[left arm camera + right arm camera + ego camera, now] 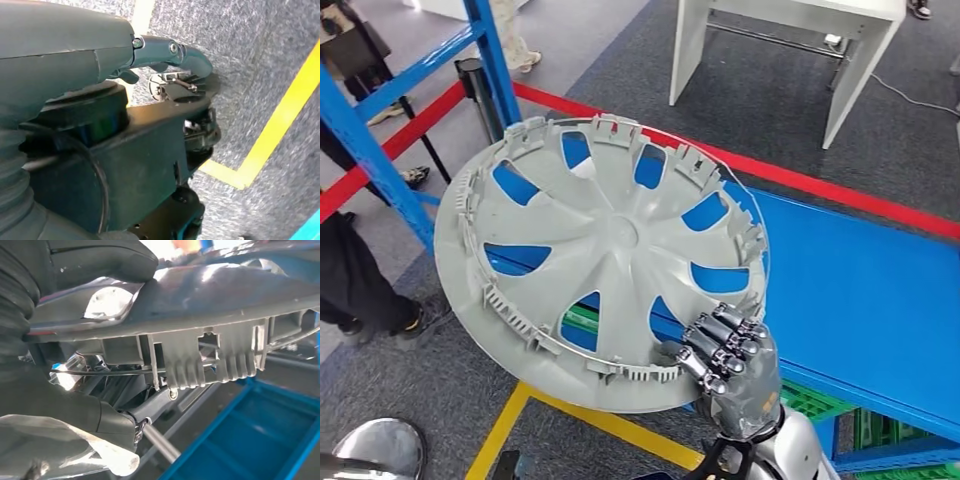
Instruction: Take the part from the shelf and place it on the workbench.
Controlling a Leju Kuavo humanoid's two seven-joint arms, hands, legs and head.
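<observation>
The part is a large grey wheel cover (614, 240), inner side up, with ribbed clips around its rim. It hangs tilted in the air above a blue flat surface (863, 290). My right hand (731, 365) grips its near rim, fingers curled over the top edge. In the right wrist view the cover's rim (211, 305) is clamped between the thick thumb (94, 260) on one face and the darker fingers (75, 410) on the other. My left hand (170, 50) hangs over the carpet with a finger stretched out and nothing in it.
Blue shelf posts (365, 150) and a red barrier belt (410, 135) stand at the left, with a person's legs (350, 280) beside them. A white table (848, 60) is at the back. Yellow floor tape (622, 430) and a green crate (810, 400) lie below the cover.
</observation>
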